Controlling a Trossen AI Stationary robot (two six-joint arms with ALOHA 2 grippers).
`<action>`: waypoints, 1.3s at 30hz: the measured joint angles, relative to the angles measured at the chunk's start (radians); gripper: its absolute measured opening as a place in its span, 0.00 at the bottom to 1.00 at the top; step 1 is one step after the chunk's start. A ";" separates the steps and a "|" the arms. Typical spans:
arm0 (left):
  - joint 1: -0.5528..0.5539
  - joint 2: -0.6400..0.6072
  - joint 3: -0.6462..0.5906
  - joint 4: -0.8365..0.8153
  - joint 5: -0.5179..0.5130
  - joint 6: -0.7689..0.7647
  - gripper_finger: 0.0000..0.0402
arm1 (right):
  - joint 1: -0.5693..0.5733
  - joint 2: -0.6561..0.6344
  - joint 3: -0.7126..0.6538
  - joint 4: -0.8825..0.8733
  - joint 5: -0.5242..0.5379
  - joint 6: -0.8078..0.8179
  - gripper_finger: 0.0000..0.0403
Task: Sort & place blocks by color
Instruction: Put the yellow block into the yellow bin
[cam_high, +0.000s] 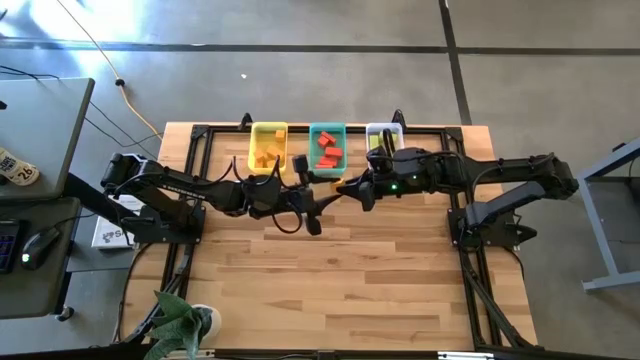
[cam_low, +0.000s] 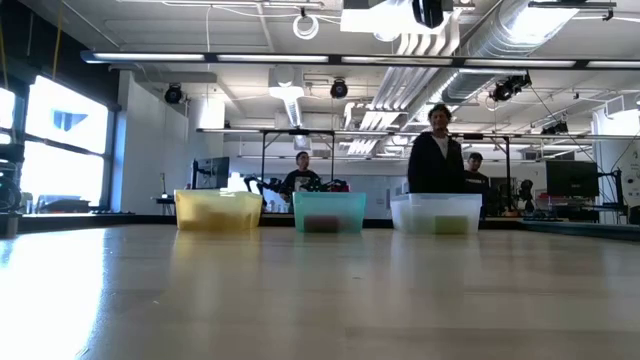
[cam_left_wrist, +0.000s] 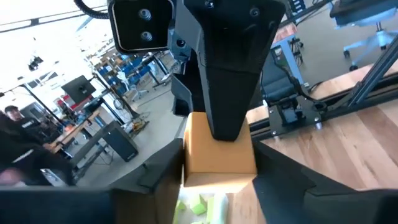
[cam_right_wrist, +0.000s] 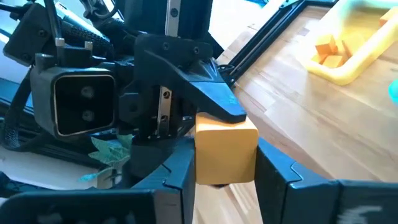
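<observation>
Mid-table handover: orange block (cam_right_wrist: 225, 152) sits between the right gripper (cam_right_wrist: 227, 186) fingers, held, while the left gripper (cam_left_wrist: 221, 165) closes around the same block from the opposite side (its jaws not clearly clamped yet). Best to let left seat fully before right releases. Beyond, yellow bin (cam_high: 268, 146) holds orange blocks; teal bin (cam_high: 327, 148) reds.

Two dark jointed arms w/ black cables, green LED on right.
</observation>
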 joint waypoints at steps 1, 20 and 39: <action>0.000 0.000 0.000 0.000 0.000 0.006 0.40 | 0.000 0.000 0.000 0.000 0.002 0.010 0.24; 0.018 0.000 0.000 -0.217 -0.081 0.041 0.26 | 0.000 0.001 0.000 -0.071 0.129 0.000 0.63; 0.365 0.000 0.000 -0.889 -0.191 -0.355 0.28 | -0.211 0.001 0.000 -0.093 0.199 -0.321 0.64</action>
